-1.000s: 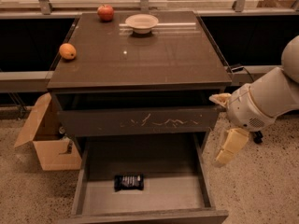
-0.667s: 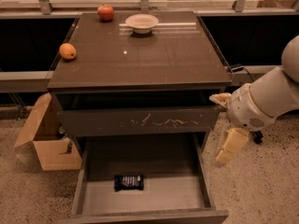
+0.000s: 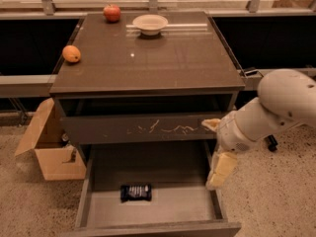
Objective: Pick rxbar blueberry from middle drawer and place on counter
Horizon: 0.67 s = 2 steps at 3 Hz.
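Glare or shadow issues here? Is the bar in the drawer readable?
Camera view: a small glare spot on the counter; the middle drawer is dim, but the rxbar blueberry stands out; the gripper hangs well lit at its right edge.

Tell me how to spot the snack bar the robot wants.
Look below the glossy counter to the pulled-out middle drawer under the scratched drawer front. On its grey floor lies the rxbar blueberry, a small flat dark wrapper with white print. It is the only thing inside, left of the open gripper by the drawer's right wall.
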Tool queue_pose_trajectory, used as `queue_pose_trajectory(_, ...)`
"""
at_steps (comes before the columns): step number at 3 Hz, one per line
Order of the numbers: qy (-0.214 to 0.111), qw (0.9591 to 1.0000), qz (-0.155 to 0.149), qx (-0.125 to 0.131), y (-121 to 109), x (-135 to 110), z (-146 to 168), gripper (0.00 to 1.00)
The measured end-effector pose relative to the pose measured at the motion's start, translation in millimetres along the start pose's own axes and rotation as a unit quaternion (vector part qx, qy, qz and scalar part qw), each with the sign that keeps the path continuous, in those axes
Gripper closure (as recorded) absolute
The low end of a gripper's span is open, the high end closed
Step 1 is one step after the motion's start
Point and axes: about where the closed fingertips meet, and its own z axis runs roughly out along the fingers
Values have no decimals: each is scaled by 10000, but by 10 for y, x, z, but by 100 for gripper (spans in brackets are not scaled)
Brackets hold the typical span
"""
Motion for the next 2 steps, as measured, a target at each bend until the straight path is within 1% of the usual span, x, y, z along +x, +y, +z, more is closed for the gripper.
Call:
queue_pose_trajectory(1, -114, 9999, -97, -68, 41, 62, 457, 0)
queue_pose_trajectory(2, -364, 9992, -93, -109, 79, 48, 905, 0)
